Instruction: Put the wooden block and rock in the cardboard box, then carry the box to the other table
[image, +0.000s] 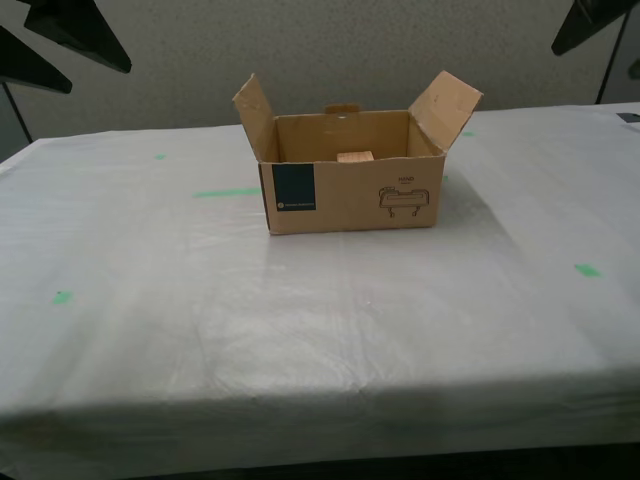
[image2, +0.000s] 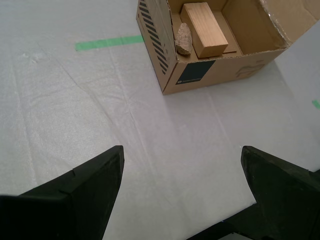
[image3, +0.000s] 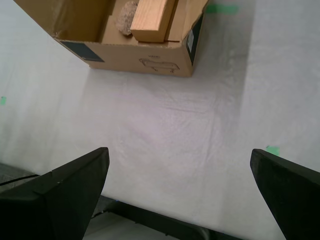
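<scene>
- The cloth-covered table (image: 150, 330), wrinkled white-grey with green tape marks (image: 226, 192), fills nearly the whole exterior view; going by the task, this looks like the other table the box was bound for.
- The cardboard box (image: 350, 195) stands on that cloth, towards the far side, flaps up, its teal label and line drawing facing the exterior camera. Nothing touches it.
- My first gripper (image3: 180, 195) hangs over the table's near edge with its jaws spread wide and nothing between them, well short of the box.
- My second gripper (image2: 182, 185) is likewise wide open and empty, over bare cloth, the box well ahead of it.
- The wooden block (image2: 204, 29) lies inside the box on its floor.
- The rock (image2: 183, 39) sits inside too, just beside the block and against the wall above the label.
- By my judgement the task is as good as finished; what remains is to draw both arms back and up cleanly, keeping clear of the raised flaps so the box is not nudged.
- Hard to make out: in the exterior view only the block's top shows above the front wall, and the rock is hidden entirely. The arms there are only dark shapes in the upper corners.
</scene>
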